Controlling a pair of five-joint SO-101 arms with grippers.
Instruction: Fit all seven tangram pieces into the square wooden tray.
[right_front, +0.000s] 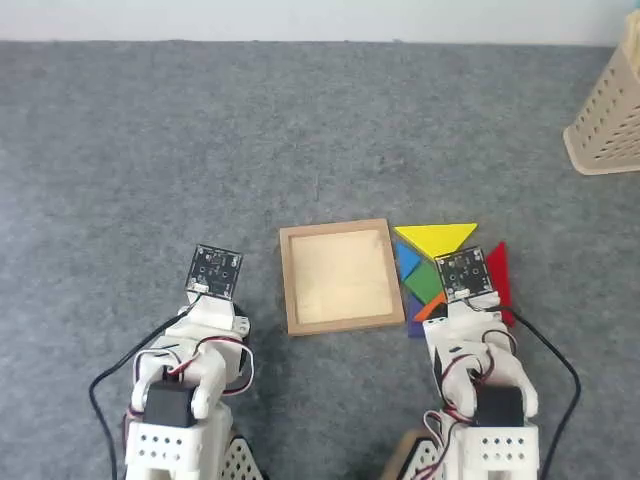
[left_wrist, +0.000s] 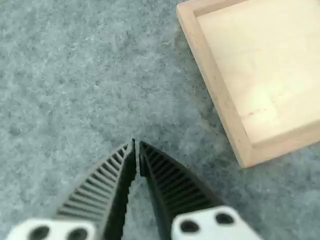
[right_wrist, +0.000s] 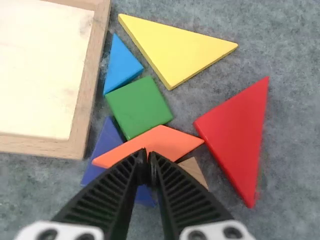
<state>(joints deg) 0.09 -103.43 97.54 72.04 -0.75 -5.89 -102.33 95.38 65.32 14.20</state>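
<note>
On the left I have a wide stretch of grey carpet (right_front: 150, 150) open around the left gripper (left_wrist: 136, 145). Its ribbed fingers are pressed together with nothing between them, tips over the carpet just off the near left corner of the square wooden tray (right_front: 340, 323). The tray lies flat mid-table, its pale floor bare.

Hard against the tray's right rim the pieces crowd together. The blue triangle (right_wrist: 121, 64) touches the rim, the yellow triangle (right_wrist: 172, 50) lies at the far end, and the green square (right_wrist: 139, 106) sits between them and the orange parallelogram (right_wrist: 160, 142). The red triangle (right_wrist: 235, 130) lies on the outer side.

The right gripper (right_wrist: 148, 152) is closed and grips nothing, tips over the orange piece's near edge; whether they touch it I cannot tell. Its fingers hide part of a dark blue triangle (right_wrist: 106, 147) and a brown triangle (right_wrist: 192, 170). A cream perforated basket (right_front: 610, 110) is cut off at the far right edge.
</note>
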